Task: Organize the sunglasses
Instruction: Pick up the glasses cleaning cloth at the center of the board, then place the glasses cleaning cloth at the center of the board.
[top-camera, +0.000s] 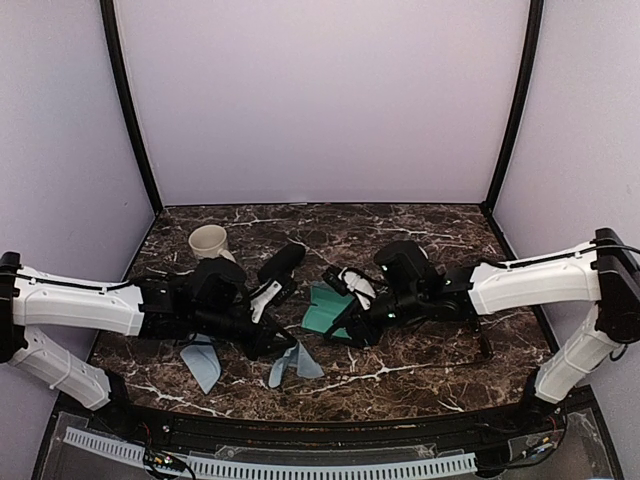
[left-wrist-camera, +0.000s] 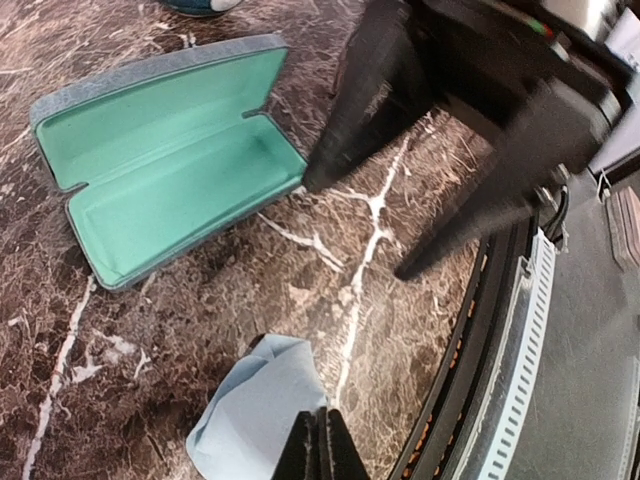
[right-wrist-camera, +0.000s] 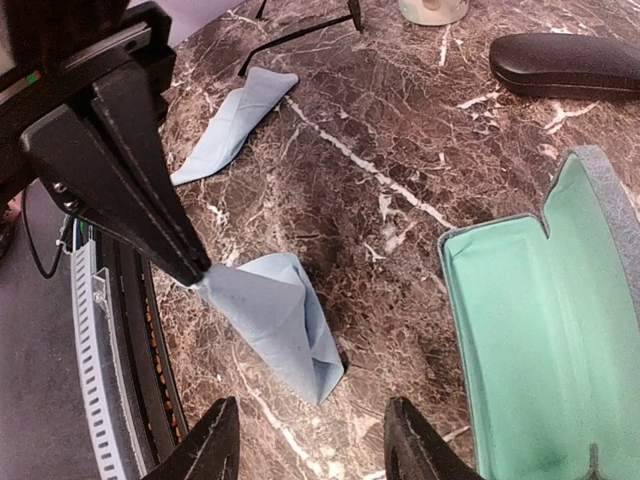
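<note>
- Pale blue fabric: the left gripper is clenched on a corner of a blue cloth, lifting that corner to a peak while the rest of the cloth hangs down in the air.
- The surface is dark brown marble with white veins.
- The right gripper is released, with its fingers spread and nothing between them. It hovers low, with the pinched cloth just ahead of it.
- An open case with a teal lining and a grey-blue shell lies flat beside the right gripper, off to the right in its wrist view. It holds nothing.
- A second cloth lies further ahead of the right gripper, beyond the left gripper's tip.
- The sunglasses lie well ahead of the right gripper, just past the second cloth. Only slim dark arms of one pair show at the top edge of the view, and the lenses cannot be made out.
- A black case lies closed, well ahead of the right gripper and past the open case, with a pale cup beyond it.
</note>
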